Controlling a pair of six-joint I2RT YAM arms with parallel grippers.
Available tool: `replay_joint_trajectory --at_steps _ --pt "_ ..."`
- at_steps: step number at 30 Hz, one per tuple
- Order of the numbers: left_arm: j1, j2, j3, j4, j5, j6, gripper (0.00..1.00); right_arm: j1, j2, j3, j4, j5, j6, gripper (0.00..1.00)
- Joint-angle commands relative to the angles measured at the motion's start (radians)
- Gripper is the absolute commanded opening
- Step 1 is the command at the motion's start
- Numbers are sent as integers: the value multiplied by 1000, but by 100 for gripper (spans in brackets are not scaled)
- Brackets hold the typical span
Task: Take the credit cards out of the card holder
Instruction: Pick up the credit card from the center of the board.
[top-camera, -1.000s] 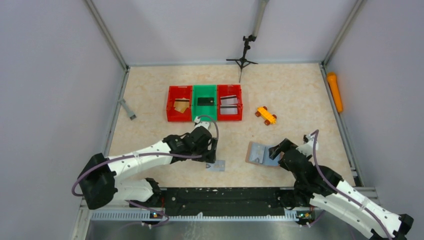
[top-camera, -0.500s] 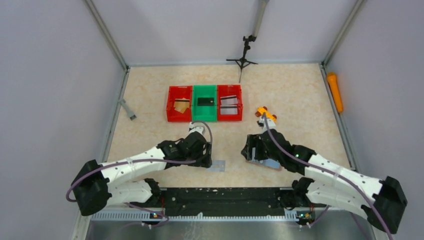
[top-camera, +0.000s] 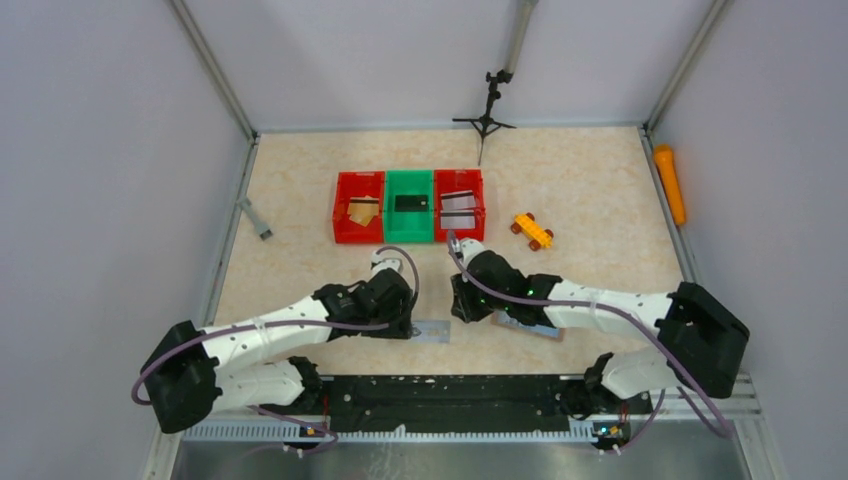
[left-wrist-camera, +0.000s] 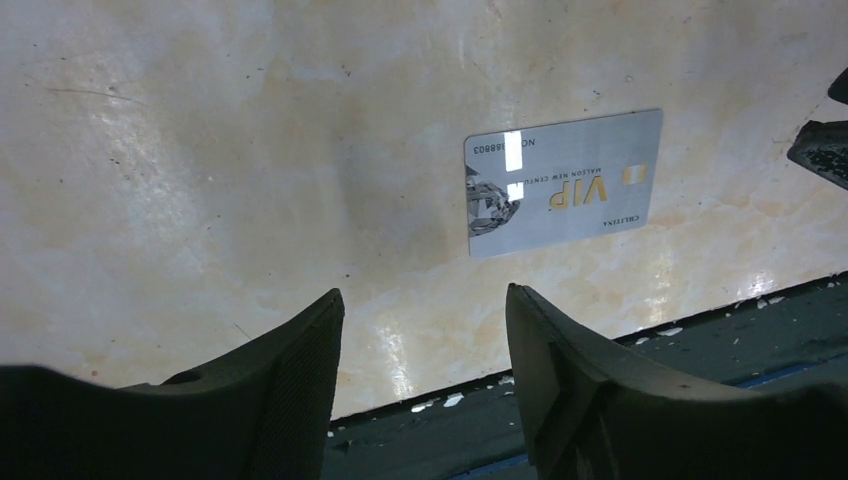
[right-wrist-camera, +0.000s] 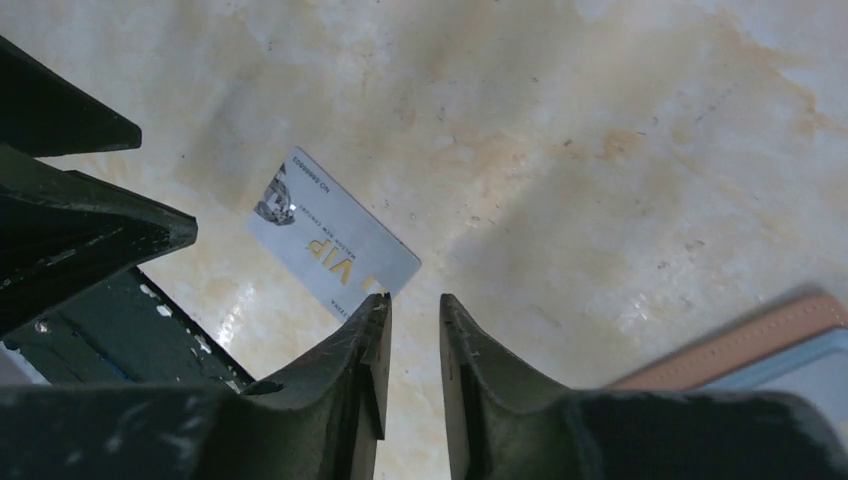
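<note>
The left arm's fingers (left-wrist-camera: 335, 310) stand wide apart with nothing between them, hovering low over the bare desk (left-wrist-camera: 200, 150). The silver VIP card (left-wrist-camera: 563, 180) lies flat a little ahead of them and off to one side, not yet inside their span. The right arm's fingers (right-wrist-camera: 380, 320) are drawn almost together, only a thin slit between them, and they grip nothing. In the right wrist view one tip sits at the card's near corner, but whether it touches cannot be told.

Seen from above, the left gripper (top-camera: 402, 312) and right gripper (top-camera: 462, 305) close on this one card from opposite sides. It rests just beside the desk's near edge. A card lying flat offers no lip to pinch, so the narrowed right fingers are probably there to pin or nudge it while the open left pair takes an edge.

The card holder (top-camera: 543, 330) lies open on the desk near the card, partly hidden under the right arm. Whether it has cards left in it cannot be seen.

Further back, three bins sit in a row: a tan-gold card (top-camera: 362, 212), a black card (top-camera: 411, 202) and two white-grey striped cards (top-camera: 458, 210), one kind in each. The silver card looks like the one in hand.
</note>
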Motion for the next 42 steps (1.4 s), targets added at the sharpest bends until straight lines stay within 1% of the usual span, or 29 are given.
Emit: replay_joint_trajectory --at_steps 1,2,3,5,11,14,19,24,27,29,32,35,38,40,42 --pt "30 -32 -33 18 -13 -7 60 33 79 70 101 29 -34 20" --pt "43 -36 -41 26 -12 -5 58 38 108 88 99 31 -41 13" --pt "54 -37 -48 36 -4 1 56 42 136 108 90 34 -49 11" --pt "75 -39 -59 52 7 9 54 54 187 144 74 62 -58 11" --pt "109 -46 -75 83 11 29 55 74 285 180 67 82 -87 11" --pt "138 -45 -87 98 40 46 55 94 329 186 56 51 -109 11" --pt "158 -20 -92 116 77 64 55 131 352 157 74 -56 -117 11" --pt "161 -9 -92 145 110 75 55 177 302 88 106 -107 -89 11" --pt "158 13 -91 164 188 86 54 203 260 50 133 -123 -72 12" --pt "157 28 -93 170 207 92 54 219 239 36 136 -134 -66 12" --pt "157 46 -94 181 205 93 54 225 204 20 137 -118 -42 13" --pt "157 61 -82 202 206 95 54 226 131 -29 147 -72 -3 13" --pt "150 67 -54 205 159 112 53 226 48 -64 164 -13 31 13" --pt "114 76 -18 181 87 140 54 226 -5 -79 133 58 54 13" --pt "74 103 25 140 15 154 57 226 -58 -95 97 123 75 14"
